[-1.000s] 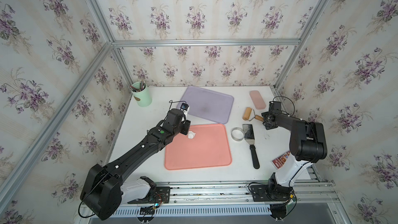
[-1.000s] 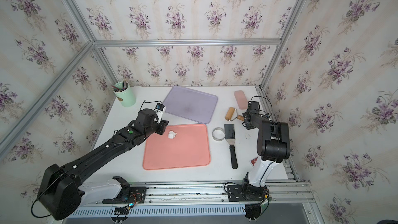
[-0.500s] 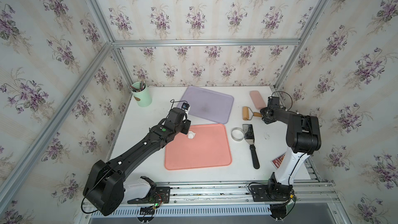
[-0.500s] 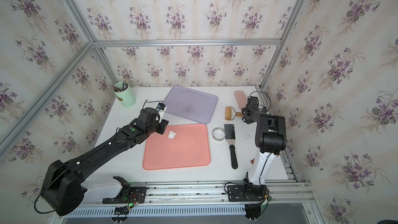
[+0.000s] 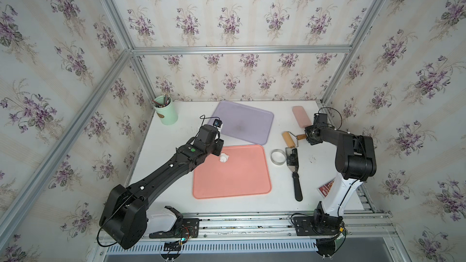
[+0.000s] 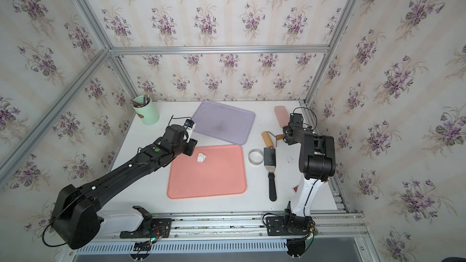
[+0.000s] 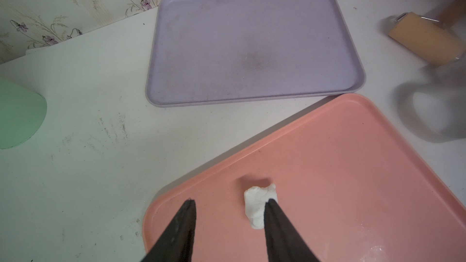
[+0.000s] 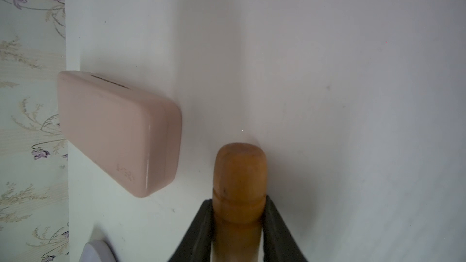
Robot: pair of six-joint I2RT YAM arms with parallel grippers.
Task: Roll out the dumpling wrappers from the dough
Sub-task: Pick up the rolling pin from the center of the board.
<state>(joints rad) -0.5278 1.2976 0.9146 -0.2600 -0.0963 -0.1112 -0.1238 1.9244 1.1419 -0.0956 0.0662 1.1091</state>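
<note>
- In both top views, the dough is a small white lump on the pink tray, near the corner by the left arm. It is not rolled flat, and no dumpling wrappers are cut yet. The purple tray has nothing in it. The green cup holds thin sticks.
- In the left wrist view, the left claw is open and holds nothing. The dough sits just beside it, not inside it.
- In the right wrist view, the right claw is closed on the wooden handle of the roller. I think rolling comes next.
</note>
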